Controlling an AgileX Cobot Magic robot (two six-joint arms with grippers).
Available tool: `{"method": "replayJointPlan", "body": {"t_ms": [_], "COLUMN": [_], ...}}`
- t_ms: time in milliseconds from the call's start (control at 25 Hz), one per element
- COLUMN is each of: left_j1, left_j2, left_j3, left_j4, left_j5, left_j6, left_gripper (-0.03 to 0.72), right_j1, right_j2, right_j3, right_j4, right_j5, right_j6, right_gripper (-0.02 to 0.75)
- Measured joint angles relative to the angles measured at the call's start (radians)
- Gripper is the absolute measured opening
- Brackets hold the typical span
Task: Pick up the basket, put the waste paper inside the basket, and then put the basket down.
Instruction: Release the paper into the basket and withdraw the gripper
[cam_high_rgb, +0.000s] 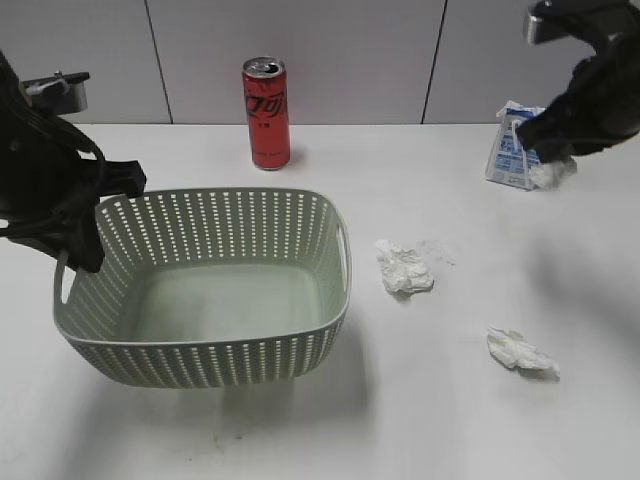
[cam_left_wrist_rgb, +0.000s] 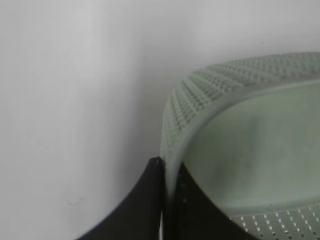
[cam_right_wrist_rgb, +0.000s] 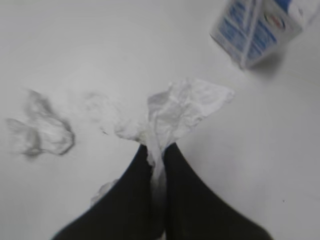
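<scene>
The pale green basket (cam_high_rgb: 200, 360) hangs tilted above the table at the left, and it is empty. My left gripper (cam_high_rgb: 85, 255) is shut on its left rim; in the left wrist view the fingers (cam_left_wrist_rgb: 167, 167) pinch the basket wall (cam_left_wrist_rgb: 200, 95). My right gripper (cam_high_rgb: 545, 160) is raised at the far right, shut on one white paper wad (cam_high_rgb: 556, 172). In the right wrist view the wad (cam_right_wrist_rgb: 185, 107) sticks out of the closed fingers (cam_right_wrist_rgb: 157, 150). Two more wads lie on the table right of the basket: one in the middle (cam_high_rgb: 404, 268), one nearer the front (cam_high_rgb: 520, 352).
A red drink can (cam_high_rgb: 266, 112) stands behind the basket near the wall. A blue-white carton (cam_high_rgb: 510, 145) stands at the back right, just behind my right gripper; it also shows in the right wrist view (cam_right_wrist_rgb: 260, 27). A blurred wad (cam_right_wrist_rgb: 45, 132) lies on the table below.
</scene>
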Motion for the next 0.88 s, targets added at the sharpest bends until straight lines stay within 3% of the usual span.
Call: {"method": "replayJointPlan", "body": {"t_ms": [280,440,560,880], "left_j1": [0.000,0.000,0.000,0.000], "left_j2": [0.000,0.000,0.000,0.000], "left_j3": [0.000,0.000,0.000,0.000], "left_j4": [0.000,0.000,0.000,0.000], "left_j5": [0.000,0.001,0.002,-0.006], "left_j6": [0.002,0.002,0.002,0.002], "left_gripper": [0.006,0.006,0.006,0.006], "right_j1": [0.252,0.372,0.443,0.596], "right_j2": [-0.158,-0.178,-0.178,-0.095], "right_j3": [-0.001,-0.012,-0.014,-0.015], "right_j4": [0.023,0.175,0.251,0.285], "right_j5": [-0.049,-0.108,-0.167,-0.254], "right_j6": [-0.005,-0.006,-0.006,-0.006], "right_gripper": [0.003,0.003,0.003,0.003]}}
